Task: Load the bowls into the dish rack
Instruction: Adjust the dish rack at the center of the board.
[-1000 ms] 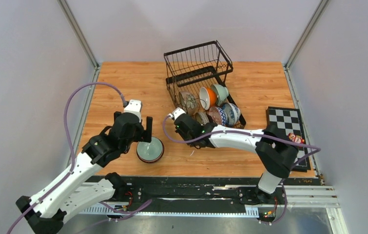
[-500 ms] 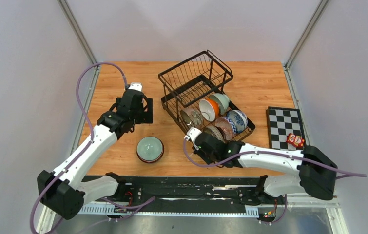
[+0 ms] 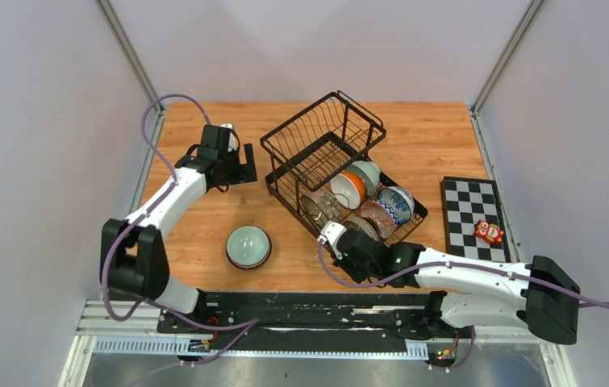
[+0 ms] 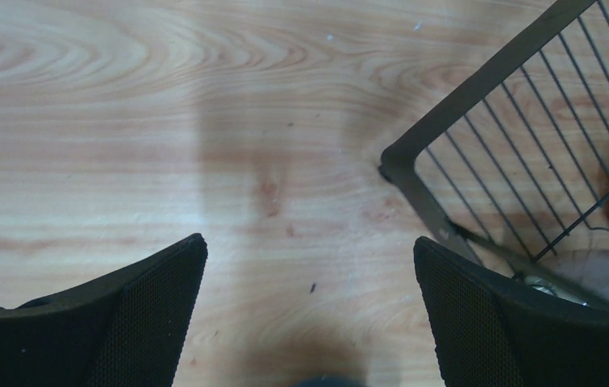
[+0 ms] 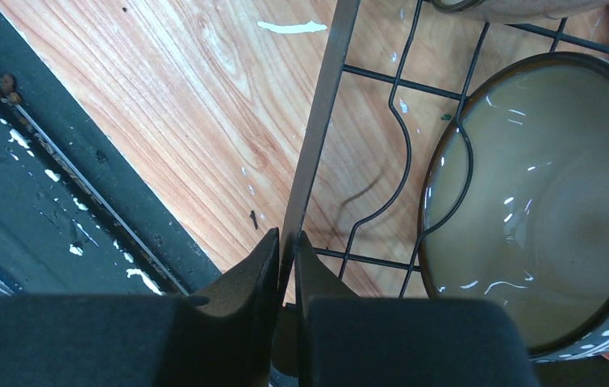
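The gravest danger we see lies with the dish rack (image 3: 299, 121), which sits skewed across the middle of the table (image 3: 430, 137), its near corner reaching toward the near edge. The right tool (image 3: 329, 235) is pinched shut on the flat rim bar (image 5: 319, 121) at that corner, so any pull or twist there would carry the whole rack. The bowls (image 3: 377, 216) standing on edge in its base tier could then knock together, topple from their slots or chip. So thin a bar might also slip free and let the rack jolt; we cannot tell from these views whether that corner is raised off the wood. A lesser risk is the brown-rimmed bowl (image 5: 527, 201) just beside the pinched bar, which the tool could knock. Smaller again, the left tool (image 3: 240, 169) hangs empty with its jaws spread wide over bare wood in the far left part of the table, just beside the rack's left corner, where a swinging rack could strike it. The green bowl (image 3: 248, 246), not yet loaded, sits upright by the near edge, left of centre, well apart from the rack and both tools. Plain pale walls (image 3: 301, 40) close three sides, with metal posts (image 3: 127, 52) at the far corners. The table is orange-toned wood grain with a black strip (image 3: 301, 300) along its near edge. A checkered board (image 3: 470, 205) lies by the right edge, and a small red object (image 3: 489, 232) rests on its near end.
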